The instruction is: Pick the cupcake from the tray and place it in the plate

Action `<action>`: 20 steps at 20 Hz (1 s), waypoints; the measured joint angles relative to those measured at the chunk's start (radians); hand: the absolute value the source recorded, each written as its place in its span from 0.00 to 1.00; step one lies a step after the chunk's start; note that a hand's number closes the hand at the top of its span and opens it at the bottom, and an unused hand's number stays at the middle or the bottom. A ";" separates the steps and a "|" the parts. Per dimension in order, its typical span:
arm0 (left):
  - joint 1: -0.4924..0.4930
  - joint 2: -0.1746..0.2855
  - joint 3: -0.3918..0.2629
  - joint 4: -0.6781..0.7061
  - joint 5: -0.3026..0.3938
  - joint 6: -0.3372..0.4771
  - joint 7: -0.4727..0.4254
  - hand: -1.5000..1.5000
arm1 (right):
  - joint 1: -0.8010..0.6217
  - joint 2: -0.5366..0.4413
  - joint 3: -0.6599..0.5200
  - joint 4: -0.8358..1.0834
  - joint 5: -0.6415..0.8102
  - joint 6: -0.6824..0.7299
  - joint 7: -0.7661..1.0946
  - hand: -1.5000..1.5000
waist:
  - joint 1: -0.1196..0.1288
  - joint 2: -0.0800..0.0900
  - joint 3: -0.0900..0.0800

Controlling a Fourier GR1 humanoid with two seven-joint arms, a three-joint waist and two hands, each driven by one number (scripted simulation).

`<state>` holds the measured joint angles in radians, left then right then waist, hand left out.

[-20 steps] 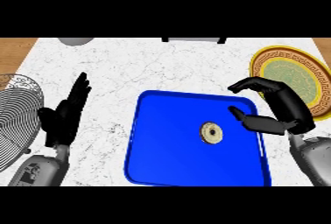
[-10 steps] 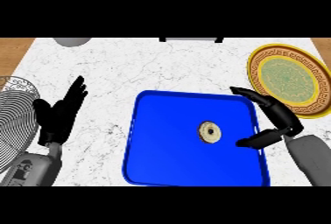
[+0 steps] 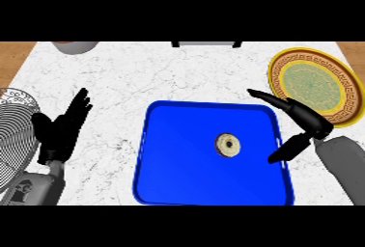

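Head view, cupcake: The cupcake (image 3: 228, 145) sits on the blue tray (image 3: 171, 159), a bit to the right of the middle. Nothing is touching it.

Head view, right hand: The right hand (image 3: 308, 124) is over the tray's right edge, near the cupcake but not touching it. It is spread wide. Its long fingers (image 3: 274, 100) point up and to the left, and its thumb (image 3: 288, 149) points down at the tray. It holds nothing.

Head view, left hand: The left hand (image 3: 63, 129) rests at the left of the white counter (image 3: 143, 72). It is open with its fingers up, and it holds nothing.

Head view, plate: The yellow plate (image 3: 314, 84) is up on the right, past the tray's far corner. The cupcake is not on it.

Head view, other things: A wire rack (image 3: 13, 120) is at the left edge, and a grey bowl (image 3: 75, 46) is at the top.

Done so far: I think almost nothing is done. The hand is close to the cupcake, and that is all.

Left to do: Grab the cupcake, lift it, carry it to the plate and set it down.

Changed from one second ago: Back then the right hand was more curled and its thumb was closer to the cupcake. Now it is farther to the right and wider open. The cupcake is in the same spot, and the left hand has hardly moved.
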<state>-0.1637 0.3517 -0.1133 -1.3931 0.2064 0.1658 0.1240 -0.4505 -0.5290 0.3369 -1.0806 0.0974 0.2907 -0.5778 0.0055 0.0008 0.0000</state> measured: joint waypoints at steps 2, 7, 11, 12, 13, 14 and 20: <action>-0.003 -0.003 0.013 0.026 -0.002 -0.013 -0.019 0.50 | 0.003 0.001 0.018 -0.028 0.033 0.013 0.041 0.00 | -0.003 -0.001 0.000; -0.011 -0.015 0.021 0.022 -0.015 -0.017 -0.002 0.50 | -0.018 0.002 0.059 -0.063 0.124 0.052 0.139 0.00 | -0.003 -0.001 0.000; -0.035 -0.019 0.037 0.037 -0.018 -0.034 0.011 0.50 | -0.026 0.018 0.083 -0.079 0.223 0.029 0.191 0.00 | -0.004 -0.001 0.000; -0.028 -0.020 0.039 0.032 -0.021 -0.037 0.010 0.50 | -0.029 0.020 0.086 -0.079 0.245 0.032 0.203 0.00 | -0.003 -0.001 0.000; -0.014 -0.022 0.038 0.013 -0.023 -0.035 0.014 0.50 | -0.037 0.031 0.092 -0.090 0.260 0.039 0.239 0.00 | -0.002 -0.002 0.000; -0.013 -0.027 0.038 0.015 -0.029 -0.036 0.011 0.50 | -0.036 0.035 0.097 -0.095 0.281 0.042 0.255 0.00 | -0.003 -0.002 0.000; -0.013 -0.036 0.062 0.011 -0.045 -0.054 0.018 0.50 | -0.038 0.067 0.110 -0.104 0.388 0.083 0.306 0.00 | -0.002 -0.001 0.000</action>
<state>-0.1771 0.3157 -0.0518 -1.3822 0.1614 0.1119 0.1424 -0.4884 -0.4622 0.4468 -1.1843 0.4859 0.3740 -0.2714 0.0034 -0.0002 -0.0002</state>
